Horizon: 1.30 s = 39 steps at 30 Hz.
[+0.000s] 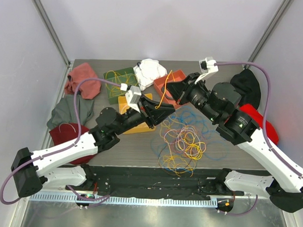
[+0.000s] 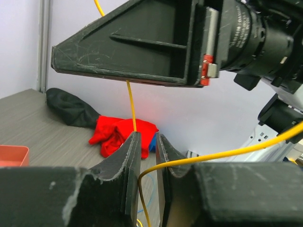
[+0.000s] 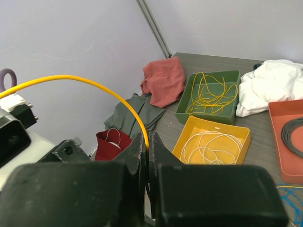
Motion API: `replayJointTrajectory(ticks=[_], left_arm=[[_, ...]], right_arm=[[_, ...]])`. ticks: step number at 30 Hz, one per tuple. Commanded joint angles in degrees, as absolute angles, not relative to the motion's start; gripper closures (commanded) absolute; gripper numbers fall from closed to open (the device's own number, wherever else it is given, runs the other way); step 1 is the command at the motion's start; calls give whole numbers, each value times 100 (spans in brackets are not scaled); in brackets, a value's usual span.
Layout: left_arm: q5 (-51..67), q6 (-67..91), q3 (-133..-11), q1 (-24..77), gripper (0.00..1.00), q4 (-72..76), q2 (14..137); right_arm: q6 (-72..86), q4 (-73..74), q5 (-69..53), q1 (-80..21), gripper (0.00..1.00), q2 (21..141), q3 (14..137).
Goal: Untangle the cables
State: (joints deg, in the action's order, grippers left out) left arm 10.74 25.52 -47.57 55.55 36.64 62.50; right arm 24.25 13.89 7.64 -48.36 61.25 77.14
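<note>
Right gripper [image 3: 147, 151]: jaws closed tight on a yellow cable [image 3: 94, 84], which arcs up and away to the left from the pinch.

Left gripper [image 2: 147, 153]: fingers a narrow gap apart. The same yellow cable runs down from the right gripper above and passes between them. The gap looks wider than the cable, so it is threaded through, not clamped.

Both tools are raised over the table [image 1: 135, 148], close together, with the strand strung between them.

Already sorted, by the look of it:
- green tray [image 3: 204, 118]: loose yellow loops
- yellow tray [image 3: 215, 125]: white loops
- orange tray [image 3: 277, 165]: one dark coil

Not done: a heap of cables [image 1: 183, 142] lies on the table below and in front of the grippers. Yellow, pink, orange and blue loops cross one another, and the blue ones spread out to the right. I cannot tell whether the held strand is free of the heap at its lower end.

Judgement: partway through. Several strands are binned, one is in hand, and a good share is left in the knot.
</note>
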Motion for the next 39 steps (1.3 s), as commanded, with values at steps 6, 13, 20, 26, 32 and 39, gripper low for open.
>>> replayJointTrajectory(ticks=[6, 13, 20, 26, 32, 39], left_arm=[[1222, 2566, -5141, 5581, 76, 4148, 6565], [1336, 2654, -5203, 5572, 67, 4166, 6522], [1143, 2531, -5115, 5581, 54, 4043, 6381], [958, 2444, -5098, 5581, 52, 4017, 6442], [817, 2400, -5098, 5572, 51, 4008, 6504], [616, 2215, -5106, 5572, 50, 3920, 6390]], right_arm=[[2566, 1081, 492, -4852, 99, 6056, 7814], [2514, 1090, 597, -4852, 99, 6038, 7726], [2601, 1020, 457, -4852, 99, 6056, 7717], [2707, 1002, 352, -4852, 99, 6029, 7761], [2882, 950, 132, -4843, 99, 5994, 7796], [3059, 1045, -176, -4843, 99, 5880, 7910]])
